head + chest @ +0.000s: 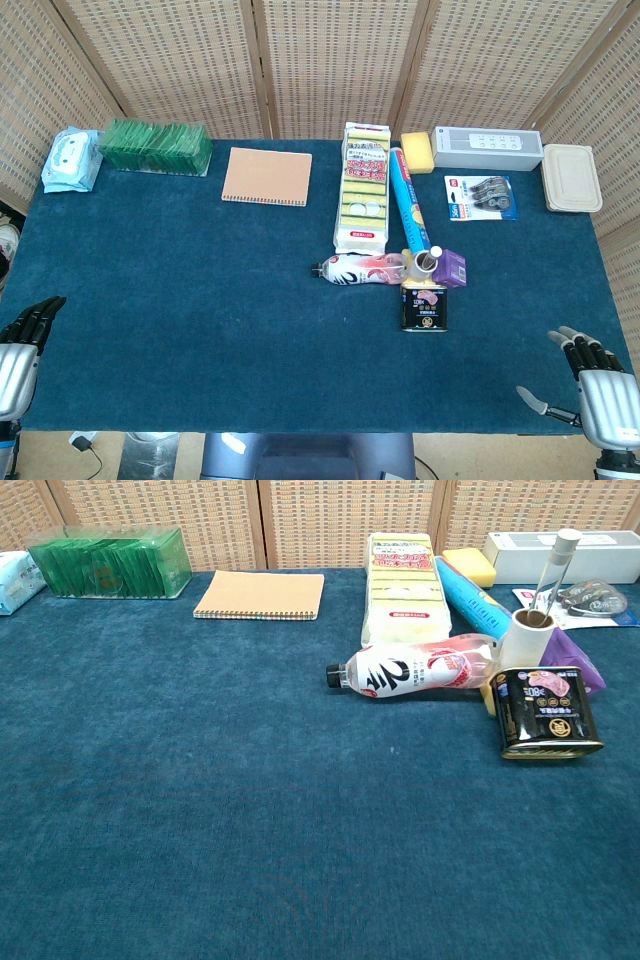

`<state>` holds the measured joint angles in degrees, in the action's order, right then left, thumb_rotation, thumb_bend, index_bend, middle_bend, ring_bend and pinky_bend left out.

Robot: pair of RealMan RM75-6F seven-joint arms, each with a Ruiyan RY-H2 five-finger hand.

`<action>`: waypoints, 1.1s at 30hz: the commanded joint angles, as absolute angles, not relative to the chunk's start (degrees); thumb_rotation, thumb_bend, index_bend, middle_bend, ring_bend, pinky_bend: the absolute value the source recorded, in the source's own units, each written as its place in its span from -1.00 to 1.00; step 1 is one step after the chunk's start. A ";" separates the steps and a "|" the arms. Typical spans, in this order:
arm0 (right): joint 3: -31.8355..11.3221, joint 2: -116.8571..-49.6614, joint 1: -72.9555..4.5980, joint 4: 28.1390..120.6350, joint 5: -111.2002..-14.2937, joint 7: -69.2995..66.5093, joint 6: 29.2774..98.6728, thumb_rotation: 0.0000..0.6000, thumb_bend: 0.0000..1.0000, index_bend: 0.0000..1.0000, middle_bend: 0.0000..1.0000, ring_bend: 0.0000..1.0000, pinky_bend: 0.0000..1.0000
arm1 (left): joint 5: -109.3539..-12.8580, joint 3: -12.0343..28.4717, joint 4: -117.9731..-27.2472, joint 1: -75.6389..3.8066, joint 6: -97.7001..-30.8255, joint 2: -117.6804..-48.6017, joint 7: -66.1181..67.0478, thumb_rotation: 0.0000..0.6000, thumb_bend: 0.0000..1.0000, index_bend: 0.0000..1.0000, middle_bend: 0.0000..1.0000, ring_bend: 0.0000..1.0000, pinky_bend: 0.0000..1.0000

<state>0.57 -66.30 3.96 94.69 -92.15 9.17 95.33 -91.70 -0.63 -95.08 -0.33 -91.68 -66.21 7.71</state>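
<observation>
Head view shows both hands low at the near edge of the table (200,300), well apart from everything on it. The left hand (20,355) is seen at the left corner with its fingers extended and nothing in them; the right hand (600,385) is seen at the right corner, fingers spread and likewise holding nothing. Neither hand appears in the chest view.

Nearest to the right hand, though not close, a black tin (424,307) stands on the cloth, with a plastic bottle (360,268) lying on its side just behind it, cap pointing left. A purple pack (450,268) with a white tube (527,638) upright beside it touches the tin's far side.

The tin is judged stiff and fairly heavy for its size, with smooth printed walls that may slip; its flat opposite sides would best be taken. The bottle is judged light to middling, rounded and apt to roll, so its middle would be gripped across the body.

Farther back lie a notebook (266,176), a green box (155,146), a yellow sponge pack (365,185) and a grey-white power strip.
</observation>
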 commanded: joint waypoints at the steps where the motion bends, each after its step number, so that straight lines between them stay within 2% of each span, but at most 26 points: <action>1: 0.81 -66.51 4.41 94.34 -92.49 8.65 95.64 -0.62 -0.67 -0.56 -0.54 -0.53 -0.34 | -91.90 -0.44 -95.24 0.00 -92.58 -65.76 7.41 1.00 -0.60 -0.86 -0.72 -0.69 -0.40; 9: 0.76 -66.43 4.00 94.04 -92.64 6.94 94.36 -0.61 -0.67 -0.56 -0.54 -0.53 -0.34 | -92.35 -0.91 -95.63 0.55 -92.89 -65.41 6.05 1.00 -0.60 -0.86 -0.72 -0.69 -0.40; 19: -0.41 -67.08 2.98 94.79 -92.68 6.22 93.55 -0.61 -0.67 -0.57 -0.54 -0.53 -0.34 | -92.11 -2.28 -93.96 0.62 -90.50 -68.33 5.87 1.00 -0.60 -0.86 -0.72 -0.69 -0.40; 33: -5.67 -73.30 -3.22 95.09 -88.52 0.56 87.28 -0.61 -0.67 -0.58 -0.54 -0.53 -0.34 | -92.33 -4.17 -90.38 2.22 -89.98 -73.31 7.92 1.00 -0.60 -0.86 -0.72 -0.69 -0.40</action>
<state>-4.99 -72.53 -2.57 95.22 -89.22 1.09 88.04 -92.27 -3.94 -90.83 2.00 -90.10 -72.75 7.58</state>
